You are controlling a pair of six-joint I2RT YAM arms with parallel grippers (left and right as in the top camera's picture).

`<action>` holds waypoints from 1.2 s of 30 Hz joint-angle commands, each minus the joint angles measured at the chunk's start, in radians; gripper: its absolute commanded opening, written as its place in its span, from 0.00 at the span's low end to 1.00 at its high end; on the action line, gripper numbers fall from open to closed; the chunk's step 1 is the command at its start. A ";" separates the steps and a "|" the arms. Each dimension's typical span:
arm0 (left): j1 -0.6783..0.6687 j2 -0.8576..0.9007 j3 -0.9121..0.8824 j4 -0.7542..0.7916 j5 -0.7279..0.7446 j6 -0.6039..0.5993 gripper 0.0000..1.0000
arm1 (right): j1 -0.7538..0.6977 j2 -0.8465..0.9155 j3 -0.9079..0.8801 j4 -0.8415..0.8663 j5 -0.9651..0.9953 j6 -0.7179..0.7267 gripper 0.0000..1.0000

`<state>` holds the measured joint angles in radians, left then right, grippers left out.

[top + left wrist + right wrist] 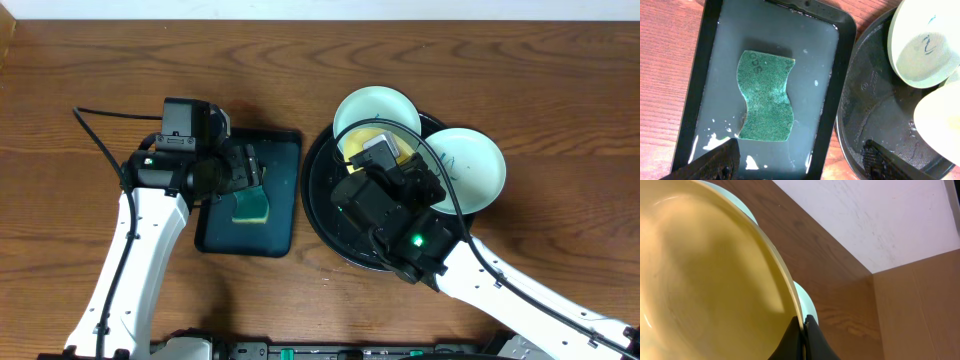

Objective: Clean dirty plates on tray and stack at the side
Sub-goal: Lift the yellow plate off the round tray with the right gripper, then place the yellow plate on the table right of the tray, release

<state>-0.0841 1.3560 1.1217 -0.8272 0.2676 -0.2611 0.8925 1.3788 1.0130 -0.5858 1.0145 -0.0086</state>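
The round black tray (322, 205) holds two plates. One mint plate (375, 112) leans at its far rim and another (470, 170), with blue scribble, lies at its right. My right gripper (804, 324) is shut on the rim of the yellow plate (705, 275), which is tilted; in the overhead view the yellow plate (358, 140) is mostly hidden under my right arm. My left gripper (800, 165) is open and empty above the near end of the rectangular tray. It also shows in the overhead view (245, 170).
A green scouring sponge (765, 95) lies in the rectangular black tray (840, 65), which holds shallow water, left of the round tray (875, 100). A scribbled mint plate (922, 42) and another pale plate (942, 120) show at the right. The sponge also shows from overhead (252, 207).
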 commanded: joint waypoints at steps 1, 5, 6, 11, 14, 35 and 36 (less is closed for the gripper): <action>0.003 -0.003 0.021 -0.003 0.009 0.006 0.79 | 0.006 -0.014 0.021 0.005 0.035 0.013 0.01; 0.003 -0.003 0.021 -0.003 0.009 0.006 0.79 | 0.001 -0.014 0.021 -0.002 0.019 0.030 0.01; 0.003 -0.003 0.021 -0.003 0.009 0.006 0.79 | -0.008 -0.014 0.021 -0.009 0.057 0.015 0.01; 0.003 -0.003 0.021 -0.002 0.009 0.006 0.79 | -0.111 -0.014 0.021 -0.021 -0.151 0.031 0.01; 0.003 -0.003 0.021 -0.002 0.010 0.006 0.79 | -0.158 -0.014 0.021 -0.082 -0.319 0.103 0.01; 0.003 -0.003 0.021 -0.003 0.010 0.006 0.79 | -1.347 -0.025 0.021 -0.136 -1.408 0.264 0.01; 0.003 -0.003 0.021 -0.003 0.010 0.006 0.79 | -1.399 -0.012 0.021 -0.135 -1.408 0.279 0.01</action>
<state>-0.0841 1.3560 1.1217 -0.8276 0.2680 -0.2611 -0.3859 1.3388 1.0164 -0.7177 -0.2680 0.2092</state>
